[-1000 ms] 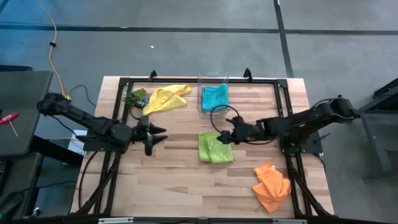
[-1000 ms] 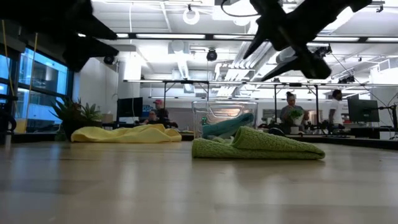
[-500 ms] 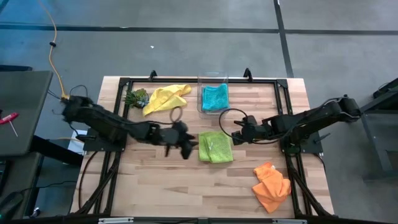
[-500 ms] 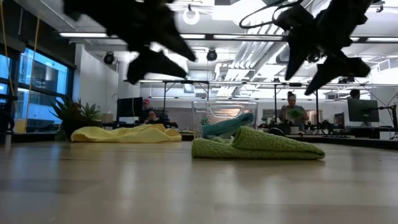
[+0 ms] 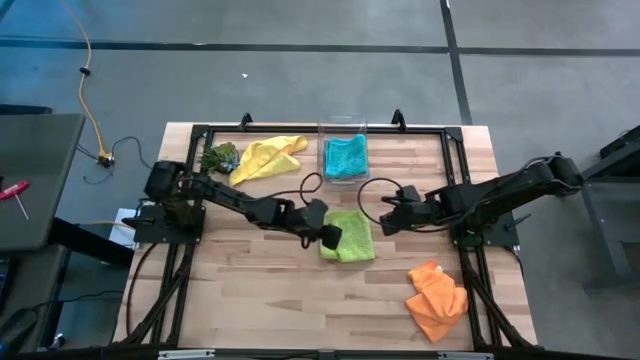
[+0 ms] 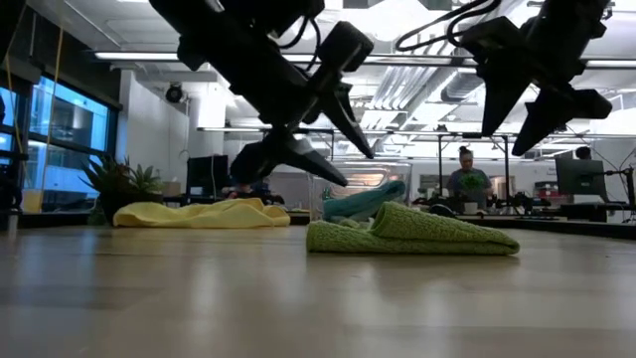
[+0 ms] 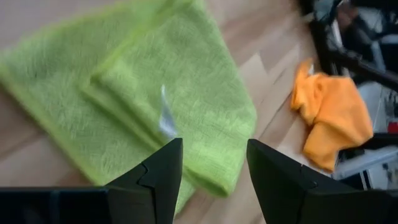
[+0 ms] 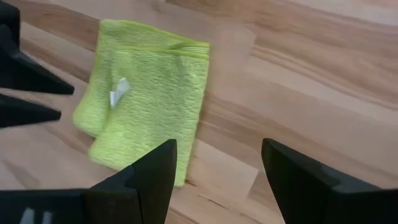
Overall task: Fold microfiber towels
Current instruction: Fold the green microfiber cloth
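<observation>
text: none legible | lime green towel (image 8: pixel 149 99) tag: white, unreadable

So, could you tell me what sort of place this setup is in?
Probably an open lab or workshop: a wooden table on a dark frame, ceiling strip lights, and people at workbenches in the background.

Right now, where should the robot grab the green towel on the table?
Probably at the lime green towel's thin single-layer edge by the open left gripper, coming down from above. The towel lies flat and folded, so a loose edge pinches easier than the thick fold.
</observation>
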Controlling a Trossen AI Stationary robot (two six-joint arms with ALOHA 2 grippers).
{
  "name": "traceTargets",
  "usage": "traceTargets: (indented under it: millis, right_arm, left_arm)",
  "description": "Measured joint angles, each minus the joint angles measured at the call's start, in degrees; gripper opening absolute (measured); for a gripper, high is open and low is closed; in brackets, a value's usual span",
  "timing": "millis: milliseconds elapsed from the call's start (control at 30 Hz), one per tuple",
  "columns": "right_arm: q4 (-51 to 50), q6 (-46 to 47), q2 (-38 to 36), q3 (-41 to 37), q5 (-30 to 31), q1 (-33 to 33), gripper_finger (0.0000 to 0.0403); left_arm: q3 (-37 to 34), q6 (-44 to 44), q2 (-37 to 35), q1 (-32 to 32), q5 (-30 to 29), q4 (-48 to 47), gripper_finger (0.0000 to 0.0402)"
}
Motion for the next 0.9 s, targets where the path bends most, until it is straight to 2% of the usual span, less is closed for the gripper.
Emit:
traceTargets:
  millis: [133,333,433,533,633,733,900]
  right_arm:
    - [-0.24,-1.53,-0.28,0.00,0.53,-0.01,0.0229]
    - [-0.26,-2.12,-0.28,0.00,1.41,0.00,0.0229]
    - [-0.27,-2.91,-0.28,0.00,1.53,0.00,0.0229]
    - [-0.30,-3.42,-0.28,0.00,2.70,0.00,0.0229]
    - [-0.46,-4.01,-0.28,0.00,3.50,0.00,0.0229]
    - [-0.71,-4.65,-0.26,0.00,3.83,0.00,0.0229]
    - [-1.39,-4.71,-0.26,0.00,4.57,0.00,0.0229]
  left_arm:
    - [0.03,0.38,0.52,0.05,2.33,1.20,0.0170]
    - [0.03,-2.49,0.52,0.28,0.36,0.87,0.0170]
    - [0.20,-4.39,0.52,1.50,4.33,-1.67,0.0170]
    - [4.36,-2.54,0.52,2.46,6.23,-10.72,0.0170]
    - [10.41,0.14,0.61,2.69,3.06,-20.45,0.0170]
    - [14.04,-1.12,1.51,2.20,-1.05,-26.20,0.0170]
    - [14.28,-9.82,3.23,1.77,-2.47,-26.16,0.0170]
